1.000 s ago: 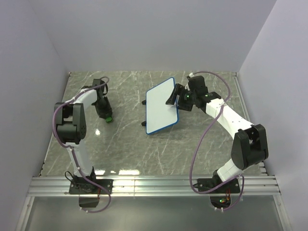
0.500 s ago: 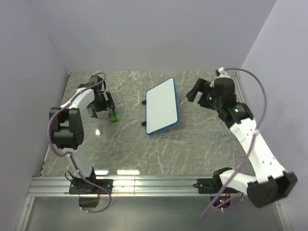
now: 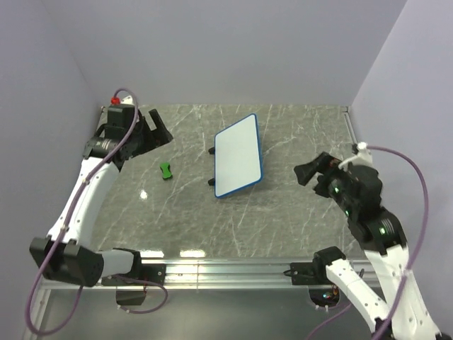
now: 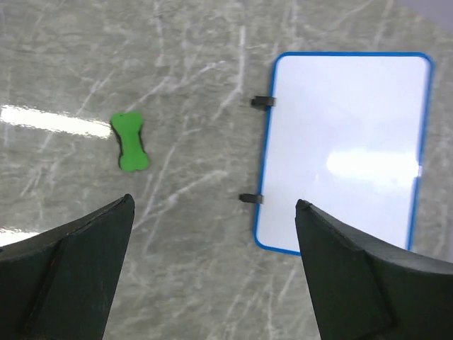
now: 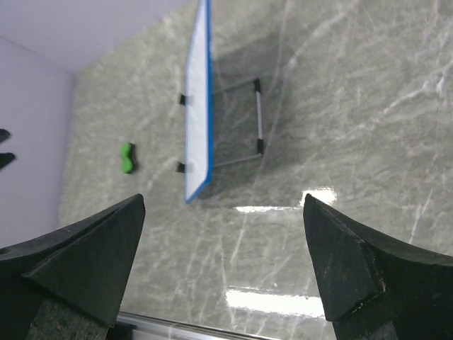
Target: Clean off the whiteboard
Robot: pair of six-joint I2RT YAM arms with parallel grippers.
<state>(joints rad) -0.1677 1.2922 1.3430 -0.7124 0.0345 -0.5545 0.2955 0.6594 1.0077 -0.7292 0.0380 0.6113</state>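
whiteboard: near the middle of the counter, propped at a slant on a thin wire stand with small black feet, blue frame all round. shows a plain white face in the top and left wrist views, with no scribble to be seen. seen only edge-on from the right wrist, so nothing to tell of the face from there.

left of the whiteboard and apart from it: a small green bone-shaped block, flat on the counter, touched by nothing.

further left of the whiteboard, raised above the counter: left fingers, spread wide, holding nothing, looking down on board and block together.

right of the whiteboard, toward the arm bases: right fingers, likewise spread wide and empty, well apart from the board.

judged from the clean face: erasing done or as good as done, both arms standing off.

next, probably: a check for faint ink, especially under the glare patch. if any found, calls for closing the left fingers across the block's narrow waist (likely the wiper), then pressing gently, since a slanted board could slide or tip on its stand. may also call for steadying the frame with the right fingers. if none found, calls for nothing more.
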